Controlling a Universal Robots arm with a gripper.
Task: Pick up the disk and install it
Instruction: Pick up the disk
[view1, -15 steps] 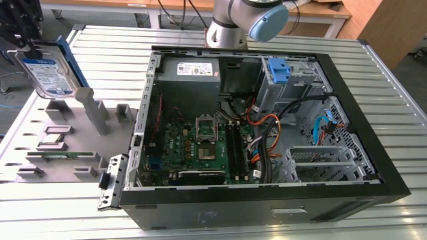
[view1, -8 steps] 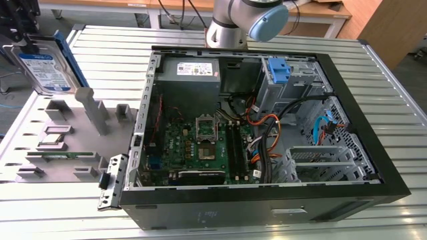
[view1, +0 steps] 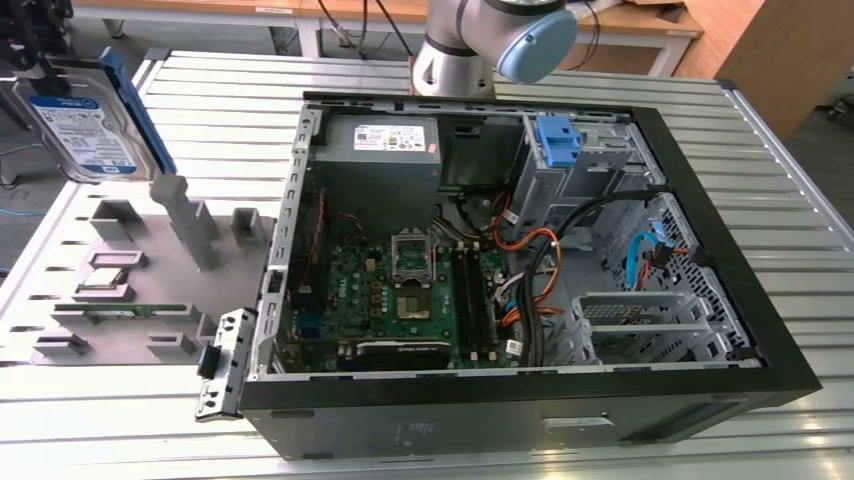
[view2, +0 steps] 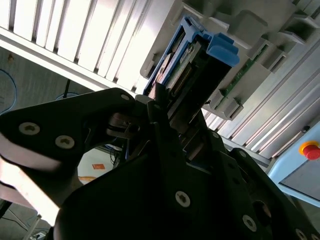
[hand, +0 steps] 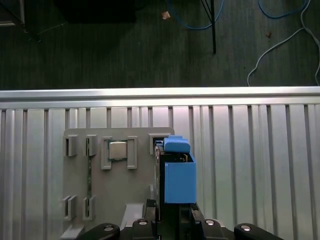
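Our pincer (hand: 170, 215) is clenching the disk (view1: 83, 125); we are holding it upright above the gray tray (view1: 147, 300) on the slatted tabletop (view1: 120, 430), toward the exterior view's left of the open computer case (view1: 534, 410).

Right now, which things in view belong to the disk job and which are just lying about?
Job: the disk, clamped in the gripper; the open computer case.
Lying about: the chip, the memory stick, the gray holder.
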